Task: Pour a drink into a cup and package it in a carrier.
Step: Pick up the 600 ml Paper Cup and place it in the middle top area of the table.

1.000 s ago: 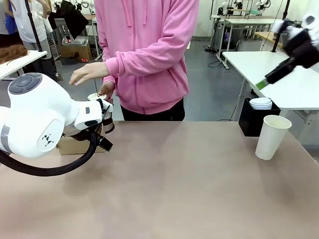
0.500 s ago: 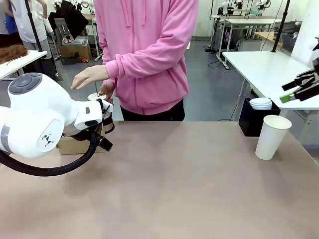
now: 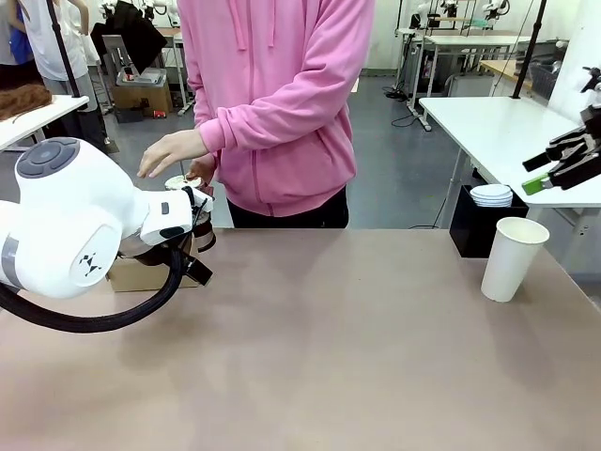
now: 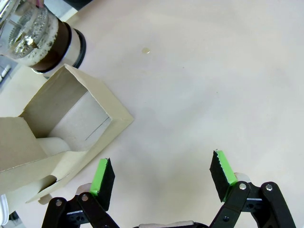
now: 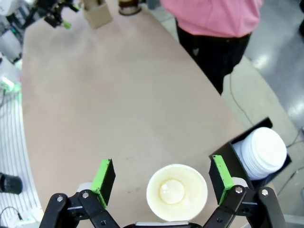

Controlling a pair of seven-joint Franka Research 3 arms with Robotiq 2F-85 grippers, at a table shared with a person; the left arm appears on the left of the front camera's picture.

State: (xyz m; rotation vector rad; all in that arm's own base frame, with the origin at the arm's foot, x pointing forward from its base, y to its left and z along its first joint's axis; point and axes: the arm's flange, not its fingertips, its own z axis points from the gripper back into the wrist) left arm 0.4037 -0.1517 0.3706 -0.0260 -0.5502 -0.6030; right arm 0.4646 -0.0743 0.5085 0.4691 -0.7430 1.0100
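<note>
Right fingers [image 5: 219, 173] wide open, empty, above the tall white paper cup [image 5: 176, 192]. Cup upright, lidless, near the desk's [image 5: 118, 95] right edge. Right arm nearer. Left fingers [image 4: 102, 178] open, empty.

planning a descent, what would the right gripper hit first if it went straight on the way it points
Most likely the open white paper cup, which sits centred below the right gripper and its open jaws; depth is unclear.
</note>
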